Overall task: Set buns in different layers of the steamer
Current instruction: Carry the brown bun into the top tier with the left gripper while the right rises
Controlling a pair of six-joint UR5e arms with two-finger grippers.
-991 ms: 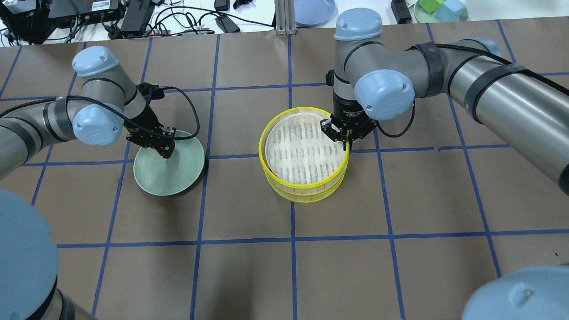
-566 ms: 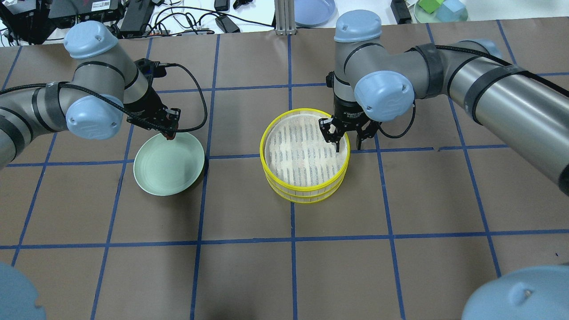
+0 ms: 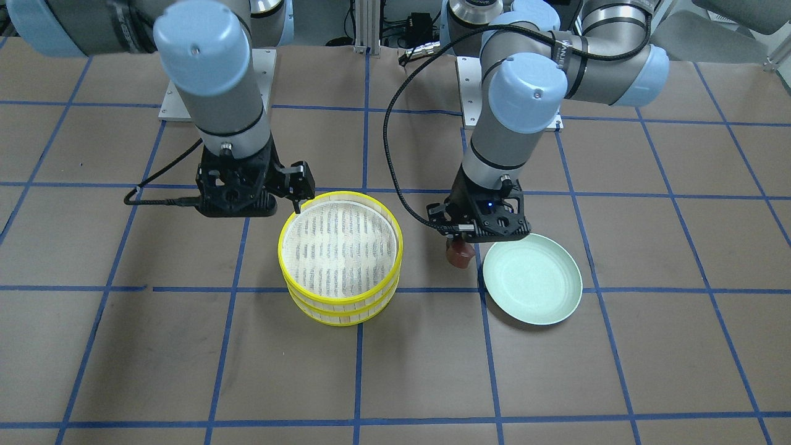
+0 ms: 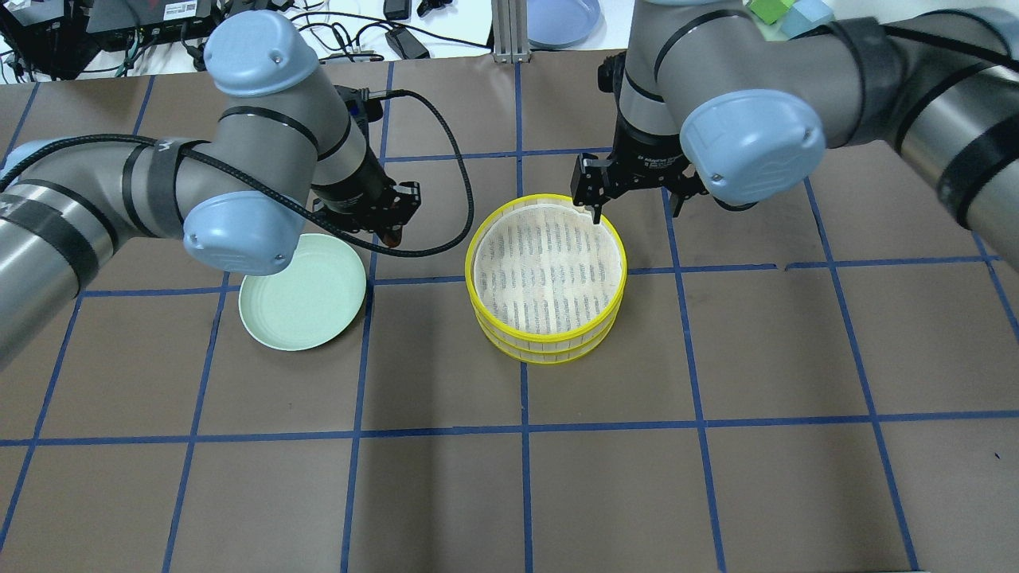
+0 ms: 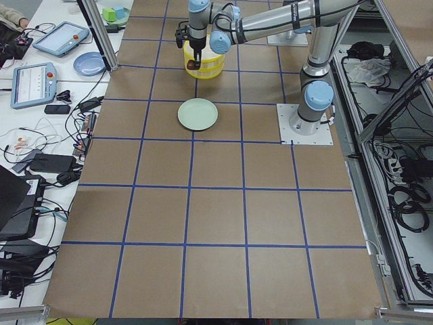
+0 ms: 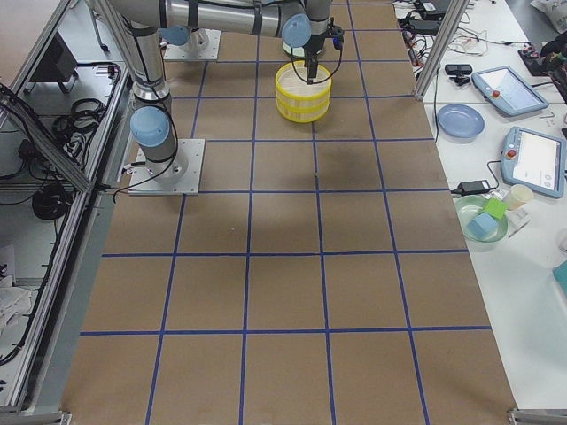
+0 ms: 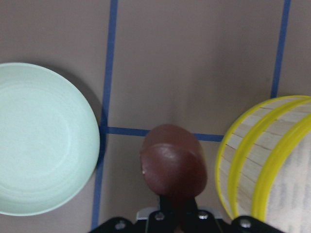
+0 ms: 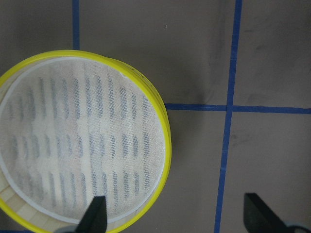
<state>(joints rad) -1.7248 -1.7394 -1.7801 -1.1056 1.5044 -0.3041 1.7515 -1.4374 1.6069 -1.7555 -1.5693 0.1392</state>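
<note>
Top steamer layer point(image 4: 546, 270) open above, right gripper point(image 4: 634, 212) over far rim — jaws spread

Brown counter point(image 4: 677, 493), blue-gridded; the stacked layers of steamer point(image 4: 549, 344) stand mid-length, nearer its far edge; a pale green plate point(image 4: 275, 318) lies toward the left edge.

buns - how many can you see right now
1. A reddish-brown bun is held in the left claw, above the table between the green plate and the stacked steamer layers. A second could be hidden inside the stack.
</note>
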